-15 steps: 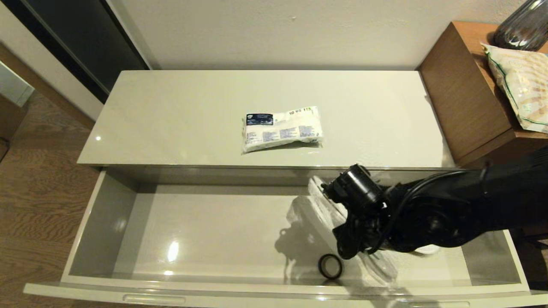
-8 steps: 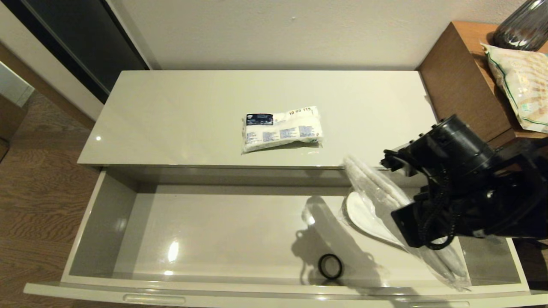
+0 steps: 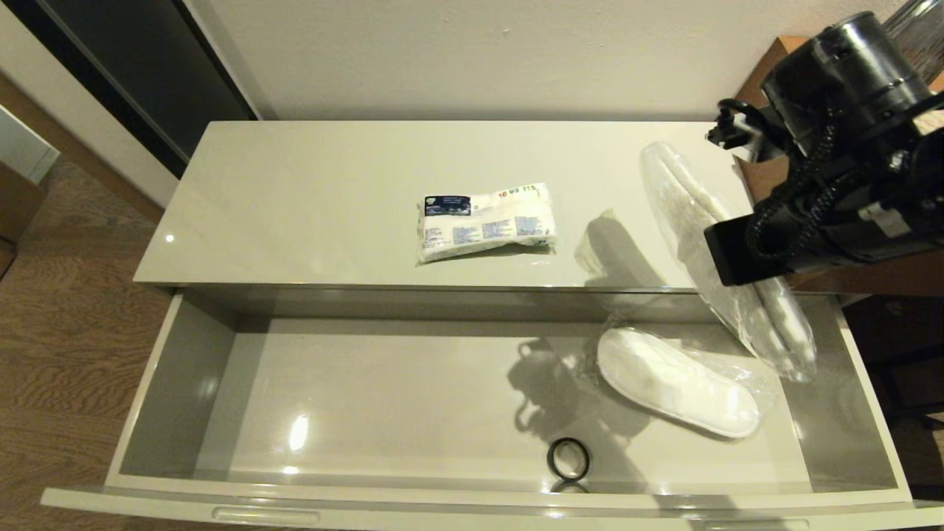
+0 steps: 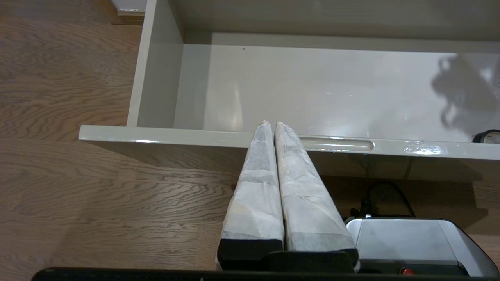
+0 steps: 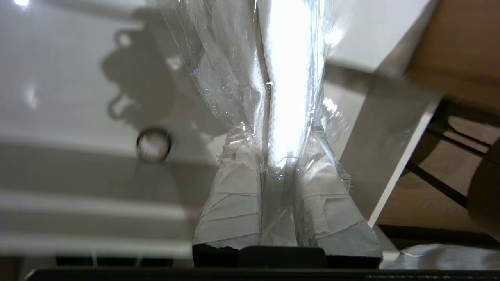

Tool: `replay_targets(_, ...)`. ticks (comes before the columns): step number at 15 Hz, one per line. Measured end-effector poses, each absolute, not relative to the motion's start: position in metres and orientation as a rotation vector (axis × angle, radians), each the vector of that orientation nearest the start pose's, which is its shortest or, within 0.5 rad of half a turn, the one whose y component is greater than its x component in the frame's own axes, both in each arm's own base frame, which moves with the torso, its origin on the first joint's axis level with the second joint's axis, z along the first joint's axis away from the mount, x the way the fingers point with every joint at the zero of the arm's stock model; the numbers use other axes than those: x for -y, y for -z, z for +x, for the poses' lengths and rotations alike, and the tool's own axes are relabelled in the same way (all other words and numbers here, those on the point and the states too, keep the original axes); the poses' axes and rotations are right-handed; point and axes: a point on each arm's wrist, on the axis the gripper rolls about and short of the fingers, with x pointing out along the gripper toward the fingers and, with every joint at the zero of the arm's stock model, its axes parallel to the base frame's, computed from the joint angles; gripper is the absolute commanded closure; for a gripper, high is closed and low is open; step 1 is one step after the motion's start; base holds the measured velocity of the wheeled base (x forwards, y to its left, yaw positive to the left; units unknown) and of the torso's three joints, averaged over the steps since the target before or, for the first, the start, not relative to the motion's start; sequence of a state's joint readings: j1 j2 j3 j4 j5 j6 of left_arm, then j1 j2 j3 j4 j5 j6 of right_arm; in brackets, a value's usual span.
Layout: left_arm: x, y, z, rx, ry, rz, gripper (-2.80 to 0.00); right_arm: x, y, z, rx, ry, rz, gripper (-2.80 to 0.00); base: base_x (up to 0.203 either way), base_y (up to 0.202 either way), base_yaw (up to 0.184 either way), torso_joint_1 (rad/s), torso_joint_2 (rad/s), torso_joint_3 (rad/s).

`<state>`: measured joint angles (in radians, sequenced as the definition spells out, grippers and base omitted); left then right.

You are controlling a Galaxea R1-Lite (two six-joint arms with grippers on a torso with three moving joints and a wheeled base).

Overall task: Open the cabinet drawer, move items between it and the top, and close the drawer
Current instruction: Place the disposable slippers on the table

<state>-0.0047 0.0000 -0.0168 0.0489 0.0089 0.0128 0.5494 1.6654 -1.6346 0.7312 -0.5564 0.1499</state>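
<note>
Slippers (image 3: 726, 258) hang at right of frame, my right tool (image 5: 273, 171) clamped on their plastic wrap, clearing the drawer (image 3: 140, 391); left tool (image 4: 273, 128) shut, empty.

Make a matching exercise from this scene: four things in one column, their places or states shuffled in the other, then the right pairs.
Things:
1. white packet with dark blue label
2. black ring
3. wrapped slipper
4. left claw

Places or states:
A. held up in the right claw
B. shut, empty, outside the drawer front
C. lying on the cabinet top
D. on the drawer floor near its front

Pairs: 1-C, 2-D, 3-A, 4-B
</note>
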Motion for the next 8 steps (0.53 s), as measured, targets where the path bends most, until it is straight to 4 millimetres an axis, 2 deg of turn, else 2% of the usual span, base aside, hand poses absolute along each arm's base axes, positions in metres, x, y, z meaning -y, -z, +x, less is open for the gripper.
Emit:
replay_targets(3, 0.0, -0.075, -0.024, -0.032, -0.004, 0.013, 0.0, -0.131, -0.296, 0.304, -0.625, 0.194, -0.22, 0.0, 0.0, 0.0, 0.0, 0.0, 0.0, 0.0)
replay_targets(6, 0.0, -0.075, -0.024, -0.032, -0.004, 0.013, 0.0, -0.121, -0.271, 0.358, -0.61, 0.323, -0.217, 0.0, 0.0, 0.0, 0.0, 0.0, 0.0, 0.0)
replay_targets(8, 0.0, -0.075, -0.024, -0.032, -0.004, 0.013, 0.0, -0.121, -0.252, 0.381, -0.608, 0.363, -0.232, 0.0, 0.0, 0.0, 0.0, 0.0, 0.0, 0.0)
